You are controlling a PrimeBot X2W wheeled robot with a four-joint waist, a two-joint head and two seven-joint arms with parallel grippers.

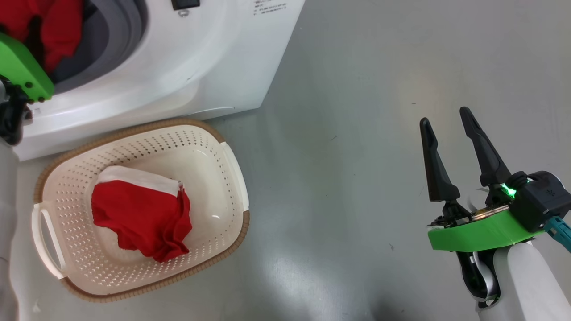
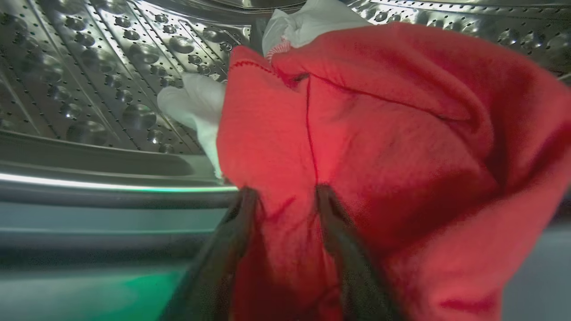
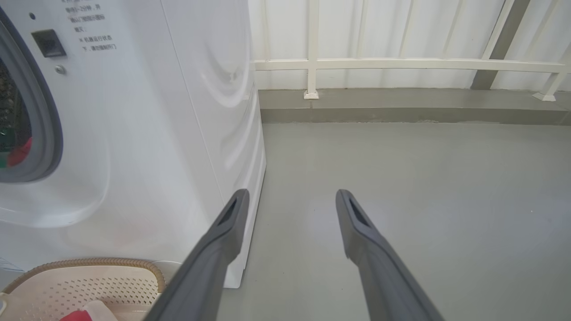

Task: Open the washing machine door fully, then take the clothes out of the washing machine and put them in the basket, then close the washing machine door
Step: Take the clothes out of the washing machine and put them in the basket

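Door judged open. One red-white garment (image 1: 140, 214) in basket (image 1: 134, 129). Red clothes (image 2: 379, 133) in washing machine (image 1: 187, 67) drum; left gripper (image 2: 283, 191) fingers spread astride them, unclamped. Right gripper (image 1: 444, 115) fingers released, empty. Remaining: unload, close door.

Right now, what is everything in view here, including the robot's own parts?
washing machine: one, white, upper left of head view
drum: one, steel, inside the machine
clothes in drum: red with white pieces
clothes in basket: one red-and-white bundle
basket: one, cream, brown rim, on floor
floor: grey
railing: one, white, by the wall
left gripper: one, dark jaws apart, red fabric between
right gripper: one, dark jaws open, above floor
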